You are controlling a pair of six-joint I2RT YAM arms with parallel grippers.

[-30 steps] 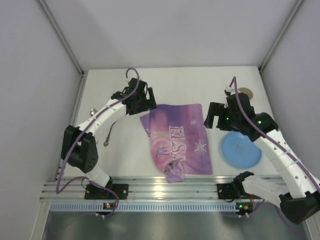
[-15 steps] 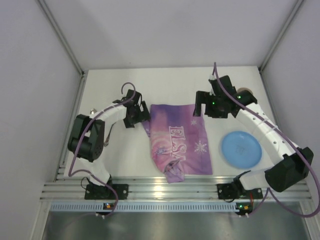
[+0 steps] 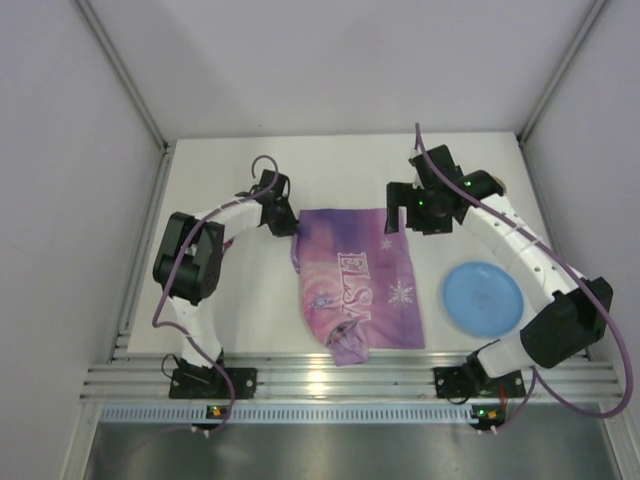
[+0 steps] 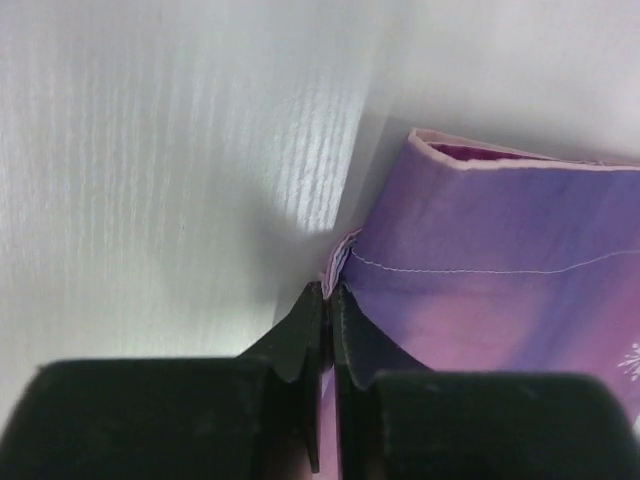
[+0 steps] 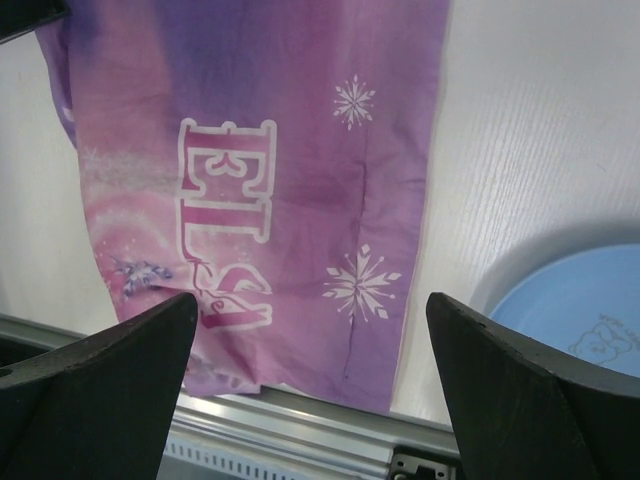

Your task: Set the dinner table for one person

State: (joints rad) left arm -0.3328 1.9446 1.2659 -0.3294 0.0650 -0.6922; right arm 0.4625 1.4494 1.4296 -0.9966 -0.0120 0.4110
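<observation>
Left gripper [image 4: 327, 293] pinches the placemat [image 4: 500, 300] corner, dinner table [image 4: 150, 150] just beneath.

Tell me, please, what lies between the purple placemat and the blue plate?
Only a bare strip of white table separates the placemat from the plate; the top view and right wrist view both show it.

Placemat [image 3: 360, 285] on middle of desk [image 3: 350, 165], its near end reaching desk's near edge. Plate [image 3: 483, 297] on desk right of placemat, apart from it, toward right edge. Left end effector [image 4: 328, 300] at placemat's far-left corner; right end effector [image 3: 402, 212] above its far-right corner.
</observation>
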